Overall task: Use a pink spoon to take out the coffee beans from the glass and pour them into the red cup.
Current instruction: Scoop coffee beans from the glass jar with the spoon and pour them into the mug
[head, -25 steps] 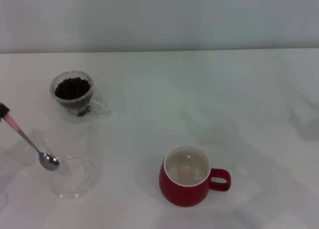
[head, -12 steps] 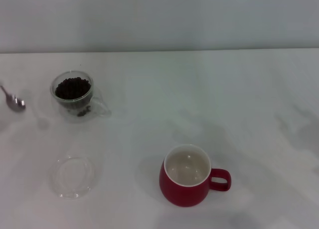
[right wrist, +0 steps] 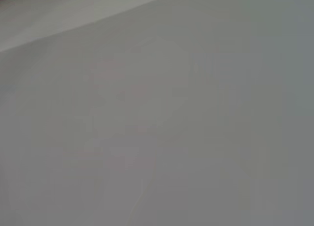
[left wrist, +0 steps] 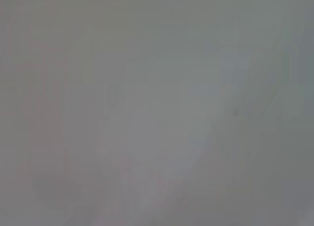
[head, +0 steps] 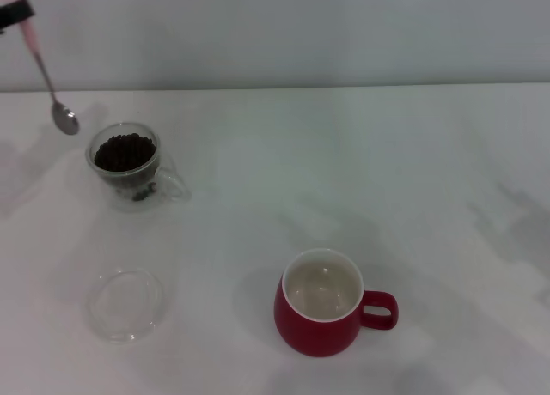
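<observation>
In the head view the pink spoon point(head: 47, 77) hangs in the air at the far upper left, bowl down, just left of and above the glass point(head: 129, 165). My left gripper point(head: 17, 13) shows only as a dark tip at the frame's corner, shut on the spoon's pink handle. The glass stands at the left and holds a heap of dark coffee beans point(head: 125, 152). The red cup point(head: 325, 303) stands at the front centre with its handle to the right; its cream inside looks empty. My right gripper is out of view. Both wrist views show only blank grey.
A flat clear round dish point(head: 126, 304) lies at the front left, below the glass. The white table point(head: 361, 172) ends at a pale wall behind.
The spoon has moved from low beside the clear dish, out past the left edge, then up and back to hang above the left of the glass.
</observation>
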Tool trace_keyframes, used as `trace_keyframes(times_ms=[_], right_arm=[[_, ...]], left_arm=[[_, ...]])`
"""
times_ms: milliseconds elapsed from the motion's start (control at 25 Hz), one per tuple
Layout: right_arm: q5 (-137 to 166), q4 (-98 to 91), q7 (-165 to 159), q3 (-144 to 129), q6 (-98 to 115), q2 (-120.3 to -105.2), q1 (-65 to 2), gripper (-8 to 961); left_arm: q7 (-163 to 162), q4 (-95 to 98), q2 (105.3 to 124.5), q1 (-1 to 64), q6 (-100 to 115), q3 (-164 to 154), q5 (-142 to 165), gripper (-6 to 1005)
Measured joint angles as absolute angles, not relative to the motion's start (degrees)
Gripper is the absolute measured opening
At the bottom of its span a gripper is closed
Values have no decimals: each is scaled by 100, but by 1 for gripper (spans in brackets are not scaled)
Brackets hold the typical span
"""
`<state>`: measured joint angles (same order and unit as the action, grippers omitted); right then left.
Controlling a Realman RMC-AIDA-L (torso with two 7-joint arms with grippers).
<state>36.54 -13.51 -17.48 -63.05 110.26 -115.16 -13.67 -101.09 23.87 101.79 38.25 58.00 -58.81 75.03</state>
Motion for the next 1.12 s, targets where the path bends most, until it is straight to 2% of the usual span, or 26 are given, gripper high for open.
trace_keyframes(times_ms=[200, 480, 800, 1120], right_arm=[[3649, -1351, -1882, -6288, 10988, -11522, -1391, 544], [3647, -1345, -1893, -6280, 10969, -11522, -1407, 544], [3647, -1344, -1974, -6300, 10883, -11522, -1464, 544], [3647, -1344, -1997, -6311, 10696, -11522, -1539, 545]], left_arm=[[-10426, 2365, 10221, 4165, 5556, -5899, 8109, 133], [-10580, 2364, 10314, 4230, 5430, -5912, 8432, 132], [-10274, 2407, 10568, 4138, 5024, -5867, 8581, 132], [-9653, 2473, 10899, 4169, 4585, -5861, 8498, 133]])
